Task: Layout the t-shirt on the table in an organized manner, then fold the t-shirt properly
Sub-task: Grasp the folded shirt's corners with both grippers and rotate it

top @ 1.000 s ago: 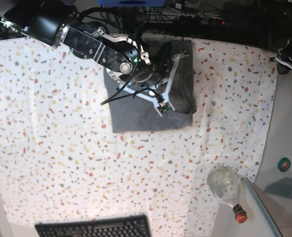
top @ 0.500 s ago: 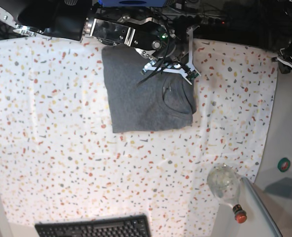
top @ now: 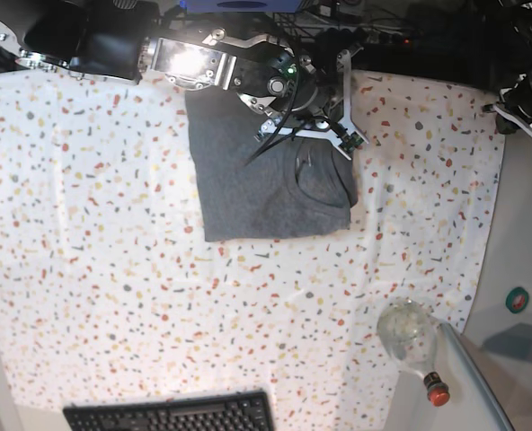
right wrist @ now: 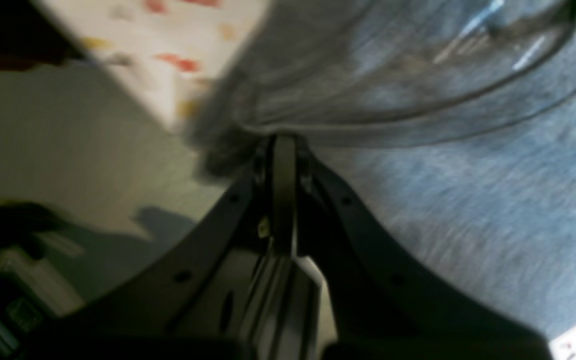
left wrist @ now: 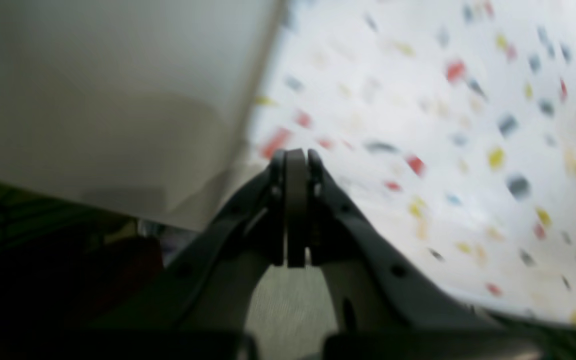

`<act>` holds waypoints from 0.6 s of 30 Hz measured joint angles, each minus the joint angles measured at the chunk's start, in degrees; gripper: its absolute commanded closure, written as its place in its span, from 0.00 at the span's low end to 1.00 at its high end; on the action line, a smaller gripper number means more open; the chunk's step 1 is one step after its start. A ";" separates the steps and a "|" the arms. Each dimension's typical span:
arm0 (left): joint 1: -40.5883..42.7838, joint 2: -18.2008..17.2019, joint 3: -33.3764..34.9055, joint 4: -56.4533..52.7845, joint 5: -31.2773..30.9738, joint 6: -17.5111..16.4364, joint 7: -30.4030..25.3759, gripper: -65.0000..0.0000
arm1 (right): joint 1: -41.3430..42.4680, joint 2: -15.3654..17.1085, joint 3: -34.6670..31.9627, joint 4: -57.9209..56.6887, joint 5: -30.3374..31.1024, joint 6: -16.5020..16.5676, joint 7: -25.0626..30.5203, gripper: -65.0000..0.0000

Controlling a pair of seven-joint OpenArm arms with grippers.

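I see the table [top: 113, 269] covered with a white cloth with small red, orange, yellow and grey flecks. On it the t-shirt [top: 257, 184] lies folded into a compact rectangle near the far edge, a little right of the middle. At the near edge a black keyboard [top: 172, 415] lies partly on the cloth. A clear bottle [top: 412, 338] lies at the near right corner.

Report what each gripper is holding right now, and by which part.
Nothing is held. The left gripper is shut on nothing at the table edge. The right gripper is shut and empty above the folded t-shirt.
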State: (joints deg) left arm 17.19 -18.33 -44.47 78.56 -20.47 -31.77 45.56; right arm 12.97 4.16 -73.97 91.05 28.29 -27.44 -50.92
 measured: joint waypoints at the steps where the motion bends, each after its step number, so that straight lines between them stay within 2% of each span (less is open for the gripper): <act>1: -0.09 0.42 0.81 1.81 -0.79 0.09 1.79 1.00 | -0.02 0.50 1.90 2.27 0.39 0.22 -1.84 1.00; 4: 0.24 2.05 2.40 7.54 -7.74 0.09 4.59 1.00 | -0.55 3.13 11.56 7.04 -0.13 0.22 -3.17 1.00; 6: 1.16 3.37 3.34 10.58 -14.75 -0.17 6.64 1.00 | -2.27 4.70 19.74 8.33 -1.51 -0.33 -2.99 1.00; 8: 1.92 3.85 4.15 12.02 -19.91 -0.17 9.14 0.73 | -4.83 5.99 26.36 8.68 -1.31 -0.44 -3.13 1.00; 11: 2.19 4.74 4.92 11.76 -27.08 0.15 11.39 0.21 | -8.33 9.55 30.12 10.23 -0.59 -0.35 -4.35 1.00; 12: 2.34 5.09 5.73 11.61 -28.22 0.24 11.17 0.08 | -8.61 10.93 30.10 11.39 -0.15 -0.37 -4.42 1.00; 13: 2.43 5.51 7.34 11.61 -29.38 0.24 10.97 0.00 | -8.72 12.31 30.10 12.90 -0.02 -0.33 -4.39 1.00; 18: 1.92 8.31 16.26 9.55 -29.09 0.20 11.21 0.00 | -9.20 16.83 30.51 16.39 -0.68 -0.22 -3.28 1.00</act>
State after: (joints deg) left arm 19.11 -10.02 -28.21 88.12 -49.56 -31.57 56.77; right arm 3.77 20.99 -43.46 107.44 27.62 -27.66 -54.19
